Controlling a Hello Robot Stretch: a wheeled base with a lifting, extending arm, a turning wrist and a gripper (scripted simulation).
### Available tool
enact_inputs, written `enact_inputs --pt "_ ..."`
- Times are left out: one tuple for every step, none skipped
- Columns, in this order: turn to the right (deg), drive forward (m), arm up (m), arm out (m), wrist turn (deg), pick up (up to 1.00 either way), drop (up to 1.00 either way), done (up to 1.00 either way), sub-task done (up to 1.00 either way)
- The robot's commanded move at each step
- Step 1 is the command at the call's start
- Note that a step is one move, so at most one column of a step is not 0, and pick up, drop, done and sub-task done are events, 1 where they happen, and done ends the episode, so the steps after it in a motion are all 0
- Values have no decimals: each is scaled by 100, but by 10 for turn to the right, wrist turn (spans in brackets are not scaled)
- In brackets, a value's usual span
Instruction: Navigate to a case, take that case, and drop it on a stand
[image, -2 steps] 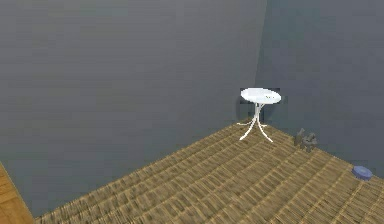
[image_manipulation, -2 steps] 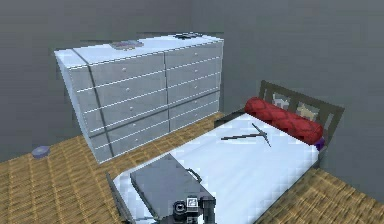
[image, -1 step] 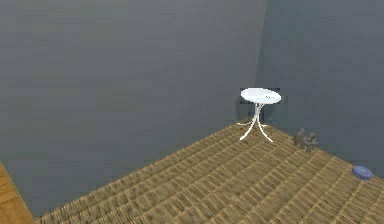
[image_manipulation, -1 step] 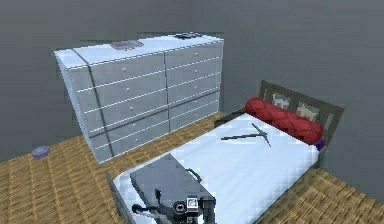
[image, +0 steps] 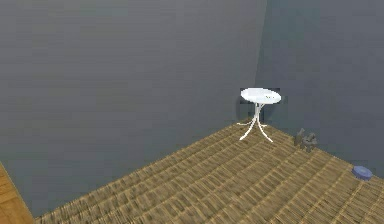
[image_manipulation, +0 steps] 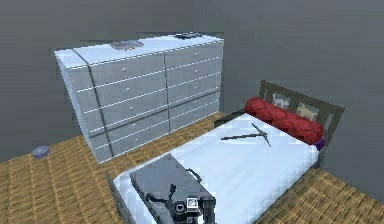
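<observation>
A dark grey case (image_manipulation: 165, 178) lies flat on the foot of a white bed (image_manipulation: 250, 160) in the arm side view. My gripper (image_manipulation: 165, 198) shows at the bottom edge, its dark body just left of the white marker squares (image_manipulation: 191, 207), right at the case. I cannot tell whether it holds anything, since the case rests on the bed at it. In the forward view a small white round stand (image: 260, 97) on thin curved legs sits in the far corner of the room.
A tall grey dresser (image_manipulation: 150, 85) stands beyond the bed, with small items on top. Red pillows (image_manipulation: 285, 118) and a thin dark object (image_manipulation: 248, 135) lie on the bed. On the woven floor are a small dark thing (image: 307, 138), a blue bowl (image: 362, 172) and a greyish blob (image_manipulation: 40, 152).
</observation>
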Motion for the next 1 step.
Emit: enact_inputs --pt "0 0 -30 0 0 0 0 0 0"
